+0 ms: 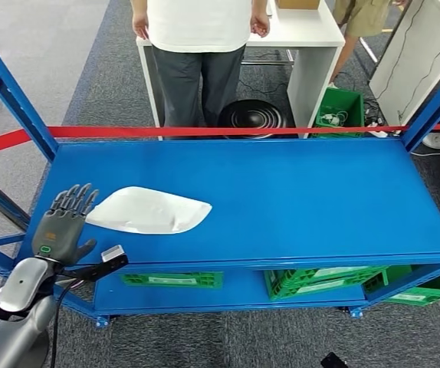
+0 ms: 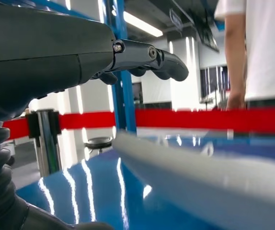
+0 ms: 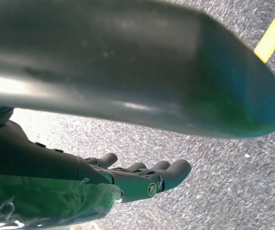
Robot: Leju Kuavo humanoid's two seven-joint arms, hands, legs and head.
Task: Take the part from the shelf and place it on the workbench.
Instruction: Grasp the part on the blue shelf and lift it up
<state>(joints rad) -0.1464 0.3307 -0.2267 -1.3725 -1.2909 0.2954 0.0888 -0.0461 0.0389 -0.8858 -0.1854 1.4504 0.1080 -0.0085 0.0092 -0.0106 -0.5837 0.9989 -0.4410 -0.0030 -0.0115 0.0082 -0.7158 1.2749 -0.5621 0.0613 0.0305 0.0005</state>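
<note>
Green crates (image 1: 316,280) are seen on the lower level, contents unclear. The white part (image 1: 148,210) lies on the blue shelf (image 1: 299,199), near its left front edge. The left hand (image 1: 64,222), fingers spread, is held just beside it, gripping nothing. The right hand (image 3: 143,177) hangs open above carpet.

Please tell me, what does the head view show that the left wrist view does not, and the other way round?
Head view alone: the whole white part lying flat on the blue shelf, green crates on the lower level, a white table behind the person.

Left wrist view alone: bright ceiling lights.

Both: the left hand, fingers apart, holding nothing, beside the part's near end; the part's pale edge; the red tape; a person in a white shirt.
</note>
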